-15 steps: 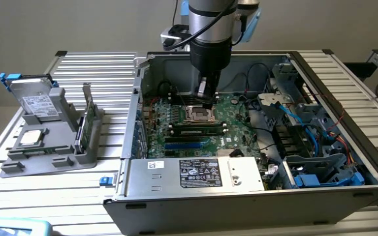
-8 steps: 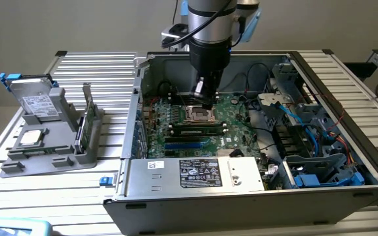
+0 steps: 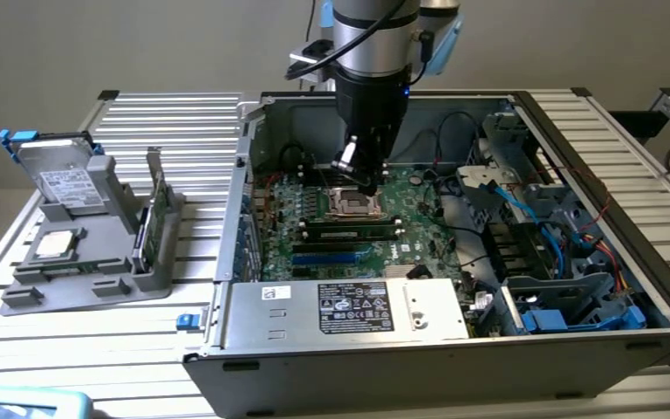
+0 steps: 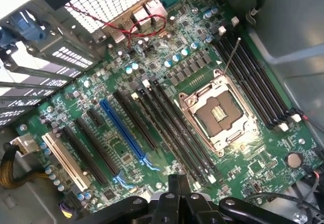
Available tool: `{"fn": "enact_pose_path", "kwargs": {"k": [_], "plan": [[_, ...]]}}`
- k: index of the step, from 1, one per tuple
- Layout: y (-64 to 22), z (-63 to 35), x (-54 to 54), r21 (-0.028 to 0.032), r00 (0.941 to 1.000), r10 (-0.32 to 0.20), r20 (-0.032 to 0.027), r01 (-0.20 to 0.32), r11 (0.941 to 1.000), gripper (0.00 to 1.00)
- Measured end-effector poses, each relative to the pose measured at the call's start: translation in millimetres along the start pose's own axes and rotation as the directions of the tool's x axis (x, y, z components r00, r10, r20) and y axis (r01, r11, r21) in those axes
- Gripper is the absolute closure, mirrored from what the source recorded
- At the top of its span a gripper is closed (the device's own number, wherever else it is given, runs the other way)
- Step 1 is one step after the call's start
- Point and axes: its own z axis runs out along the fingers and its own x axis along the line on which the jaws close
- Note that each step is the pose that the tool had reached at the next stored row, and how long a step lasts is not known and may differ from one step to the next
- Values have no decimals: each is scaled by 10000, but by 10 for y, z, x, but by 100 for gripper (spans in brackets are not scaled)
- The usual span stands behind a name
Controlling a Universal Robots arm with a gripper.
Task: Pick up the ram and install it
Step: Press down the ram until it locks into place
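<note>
The ram (image 3: 352, 232) sits inside the open computer case (image 3: 347, 367), a narrow green stick with dark chips lying along the row of long black slots (image 3: 347, 223) on the motherboard (image 3: 417, 249). It appears to be standing in one of those slots, just on the near side of the CPU socket (image 3: 351, 203) in the exterior view, though whether it is fully seated I cannot tell. Nothing is touching it. The gripper (image 3: 365, 181) hangs over the motherboard above the far edge of the CPU socket, near the ram but clear of it. Its fingers (image 4: 174, 186) are together and hold nothing. From the wrist view the gripper (image 4: 174, 183) looks down on the open CPU socket (image 4: 218, 114) with its lever raised, banks of black slots (image 4: 177, 128) on either side of it, and a blue slot (image 4: 121, 130) further off. Near the case's front edge in the exterior view lies a metal box with a white label (image 3: 352, 307), and cables and blue drive brackets fill the side toward the exterior view's right. The case rests on a slatted metal surface (image 3: 172, 122). On that surface, well apart toward the exterior view's left, stands a grey holder (image 3: 91, 279) carrying a hard drive (image 3: 65, 179), a processor chip (image 3: 56, 244) and an upright green card (image 3: 153, 214).
</note>
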Motion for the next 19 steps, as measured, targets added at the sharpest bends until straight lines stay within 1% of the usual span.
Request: {"fn": "enact_pose_path", "kwargs": {"k": [2,3,4,5,10,11,13,15,19], "plan": [[0,0,0,2,9996,277,-20,-277,9996,89],[0,0,0,-5,9992,401,-36,-401,9992,89],[0,1,0,-25,9987,503,-59,-503,9987,89],[0,0,0,-66,9982,587,-102,-588,9982,89],[-3,0,4,-324,9946,975,-361,-987,9946,89],[-3,-1,4,-364,9936,1057,-407,-1072,9936,89],[-3,-1,4,-426,9912,1237,-481,-1257,9911,89],[-3,-1,5,-463,9881,1440,-535,-1465,9881,89],[-3,0,5,-463,9787,1970,-583,-1998,9787,89]]}}
